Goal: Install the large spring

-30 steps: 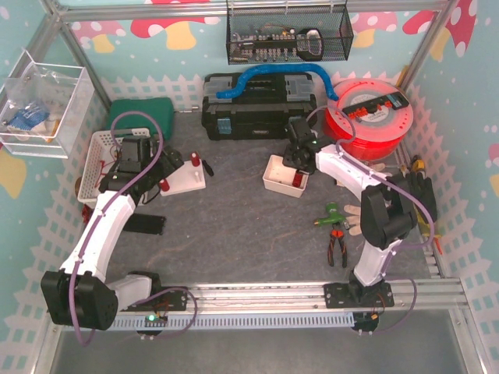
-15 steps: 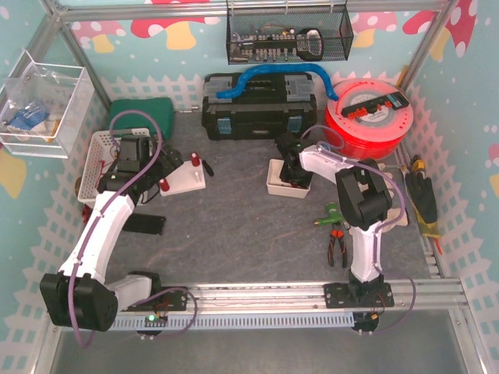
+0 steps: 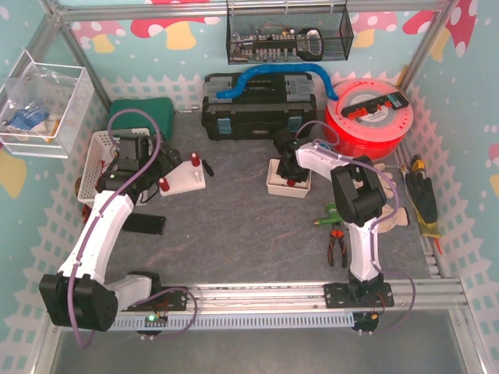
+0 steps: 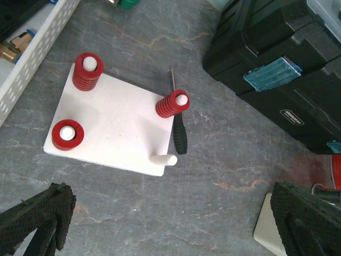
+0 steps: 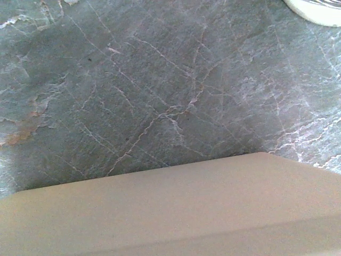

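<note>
we are at the pick-up step: the spring has yet to be fetched, and nothing is being carried to the board. the right gripper [image 3: 288, 165] is down at the small white tray [image 3: 274, 187], near the middle of the table [image 5: 160, 80]. a red piece [image 3: 292, 184] shows in that tray just beside the fingers. we take it for the large spring, though it is too small in the overhead view for us to count turns. the right wrist view shows only the tray's pale wall, bare stone-patterned surface and part of a round white-rimmed object in the top right corner. its own fingers are out of sight, so we cannot tell how the jaws stand or whether they hold anything.

the left gripper [image 4: 170, 216] hangs above the white board [image 4: 117, 130] with its jaws spread wide and nothing between them. three of the board's pegs carry red springs. the fourth peg [image 4: 163, 159], at the near corner, is bare, with a screwdriver [image 4: 179, 136] lying just beside it.

we judge the next move to be closing on the red piece along its length and lifting it clear of the tray wall. then we carry it across to the bare peg and lower it upright so the coil slides over the tip. the screwdriver next to that peg could foul the approach.
</note>
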`<state>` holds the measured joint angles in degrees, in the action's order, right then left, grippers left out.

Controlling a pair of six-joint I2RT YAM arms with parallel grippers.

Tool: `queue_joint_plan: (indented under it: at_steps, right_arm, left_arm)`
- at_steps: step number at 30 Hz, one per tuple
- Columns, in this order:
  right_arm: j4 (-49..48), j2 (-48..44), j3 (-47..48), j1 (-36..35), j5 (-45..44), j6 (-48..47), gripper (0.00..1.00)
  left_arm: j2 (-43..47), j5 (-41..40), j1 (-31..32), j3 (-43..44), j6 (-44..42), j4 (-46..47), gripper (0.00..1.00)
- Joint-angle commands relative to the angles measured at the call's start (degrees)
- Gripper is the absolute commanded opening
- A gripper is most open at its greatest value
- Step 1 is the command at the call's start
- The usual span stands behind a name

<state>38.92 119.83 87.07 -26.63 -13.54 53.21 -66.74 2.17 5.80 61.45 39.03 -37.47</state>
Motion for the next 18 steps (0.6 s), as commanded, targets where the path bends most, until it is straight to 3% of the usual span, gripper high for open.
queue_joint_plan:
  at_steps: [1,10,18]
  right_arm:
    - [-1.23,-1.82,-1.29,-0.15,-1.06,-2.20,0.18]
    - [-6.93,-14.45,-8.05,-0.17,2.36,-9.01,0.12]
    - [-19.13,-27.20,-16.72,-0.92,13.32,-22.69,0.11]
  left_arm:
    - [0.06,-1.48,-0.27,1.58,1.67,-1.49,0.99]
    - [-0.15,1.60,-1.59,1.90,0.27,-1.79,0.99]
    - [1.81,10.77,-0.97,-1.35,-0.71,6.27,0.94]
